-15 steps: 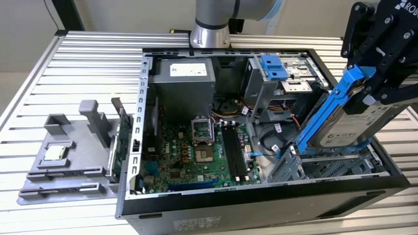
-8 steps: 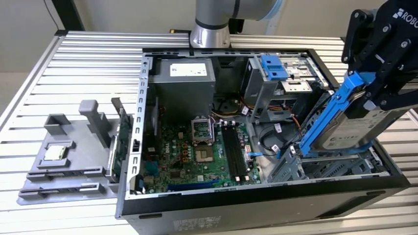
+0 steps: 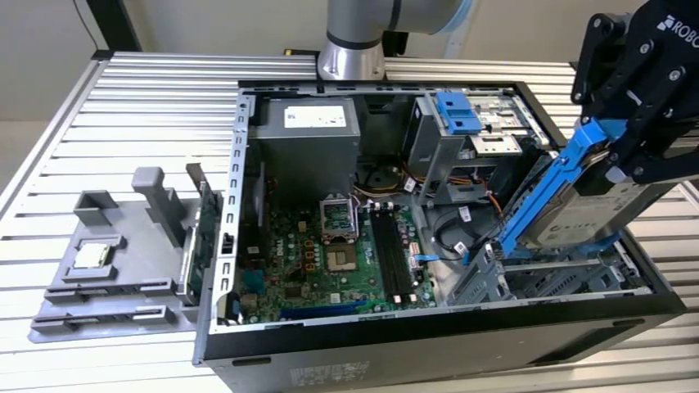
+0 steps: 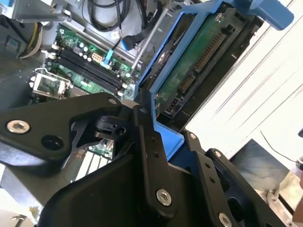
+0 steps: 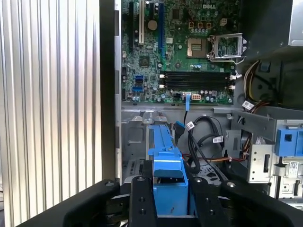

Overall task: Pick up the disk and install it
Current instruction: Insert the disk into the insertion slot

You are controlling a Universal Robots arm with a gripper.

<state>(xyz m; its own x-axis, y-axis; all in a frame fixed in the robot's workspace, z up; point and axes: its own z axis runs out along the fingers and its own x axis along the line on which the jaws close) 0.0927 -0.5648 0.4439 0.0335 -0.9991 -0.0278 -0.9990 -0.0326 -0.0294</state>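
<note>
The claw (image 3: 618,162) pinches the disk (image 3: 581,214) by its blue bracket and holds it steeply tilted on the exterior view's right, its lower end near the grey drive bay (image 3: 546,282) in the open computer case (image 3: 437,332), beside the motherboard (image 3: 327,262).

The worktop (image 3: 142,98) is a silver surface of parallel ribbed slats. 2 things lie directly on it. An open computer case (image 3: 437,327) takes up the middle and the exterior view's right. A grey tray (image 3: 147,254) sits just beside the case at the exterior view's left. The arm's base (image 3: 352,57) stands at the far edge, behind the case. In the first wrist view the worktop (image 5: 47,94) runs alongside the case wall.
</note>
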